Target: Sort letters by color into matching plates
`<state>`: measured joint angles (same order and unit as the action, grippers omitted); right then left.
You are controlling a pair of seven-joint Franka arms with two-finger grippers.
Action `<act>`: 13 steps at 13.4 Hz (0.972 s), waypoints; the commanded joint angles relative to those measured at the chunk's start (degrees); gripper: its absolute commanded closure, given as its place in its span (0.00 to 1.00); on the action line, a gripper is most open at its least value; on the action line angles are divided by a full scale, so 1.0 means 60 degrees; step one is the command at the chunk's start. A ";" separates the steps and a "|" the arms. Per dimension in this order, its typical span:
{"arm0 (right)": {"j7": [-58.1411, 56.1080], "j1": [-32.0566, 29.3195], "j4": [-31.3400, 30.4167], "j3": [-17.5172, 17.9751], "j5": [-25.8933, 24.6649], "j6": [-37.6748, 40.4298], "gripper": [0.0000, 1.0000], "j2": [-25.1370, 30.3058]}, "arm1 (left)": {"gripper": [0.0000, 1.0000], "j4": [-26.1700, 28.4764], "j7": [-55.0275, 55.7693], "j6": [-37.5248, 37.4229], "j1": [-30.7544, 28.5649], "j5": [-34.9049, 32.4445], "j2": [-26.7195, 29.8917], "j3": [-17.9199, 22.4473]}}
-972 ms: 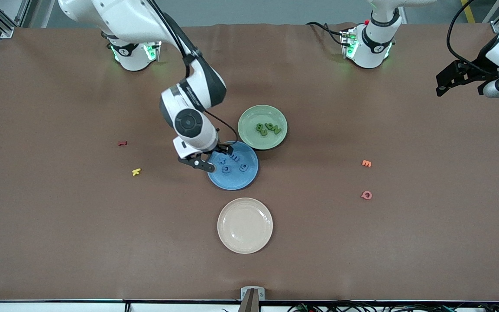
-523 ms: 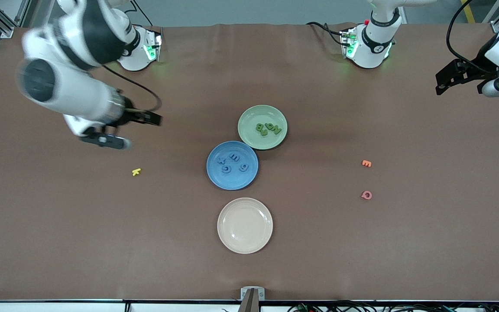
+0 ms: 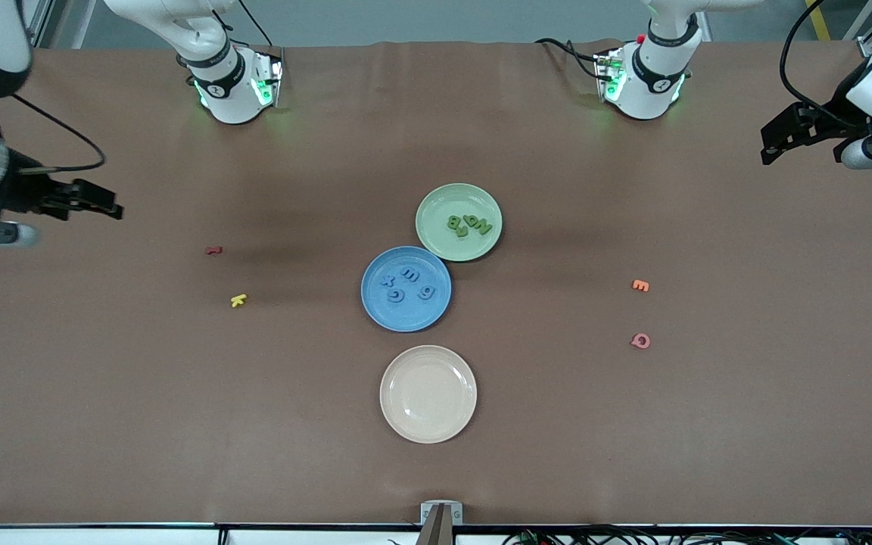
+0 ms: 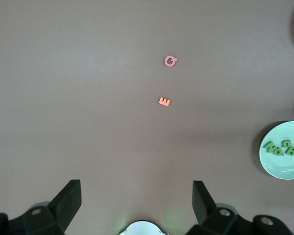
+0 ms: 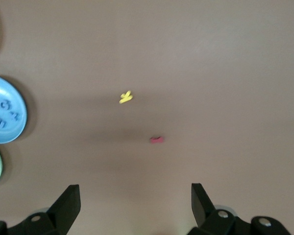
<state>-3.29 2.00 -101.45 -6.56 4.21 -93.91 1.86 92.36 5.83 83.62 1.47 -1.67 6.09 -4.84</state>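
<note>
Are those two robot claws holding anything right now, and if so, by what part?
Nothing is held. The left gripper and right gripper are both open and empty, at opposite table ends.

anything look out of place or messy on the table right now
Nothing stands out. Four blue letters lie in the blue plate, the green letters in the green plate, none spilled.

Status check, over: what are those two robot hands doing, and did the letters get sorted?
Both grippers, left and right, open, empty, at table ends. Blue letters in blue plate, green letters in green plate. Nothing blocking.
</note>
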 commanded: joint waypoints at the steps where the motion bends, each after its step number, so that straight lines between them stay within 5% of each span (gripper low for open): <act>1: -0.0066 -0.0173 0.1142 0.0215 -0.0380 0.0125 0.00 -0.0075 | 0.00 0.0164 -0.0181 -0.0079 -0.0040 0.0161 0.0230 0.0000; 5: 0.0021 -0.0217 0.2229 0.0229 -0.0512 0.0096 0.00 -0.0398 | 0.00 0.0149 -0.0181 -0.0079 -0.0040 0.0161 0.0216 0.0000; 13: -0.0008 -0.0187 0.2347 0.0229 -0.0571 0.0022 0.00 -0.0515 | 0.00 0.0193 -0.0181 -0.0079 -0.0040 0.0161 0.0230 0.0000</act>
<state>-3.63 1.50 -89.11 -5.94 1.99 -94.05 0.06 92.44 5.83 83.61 1.48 -1.67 6.09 -4.84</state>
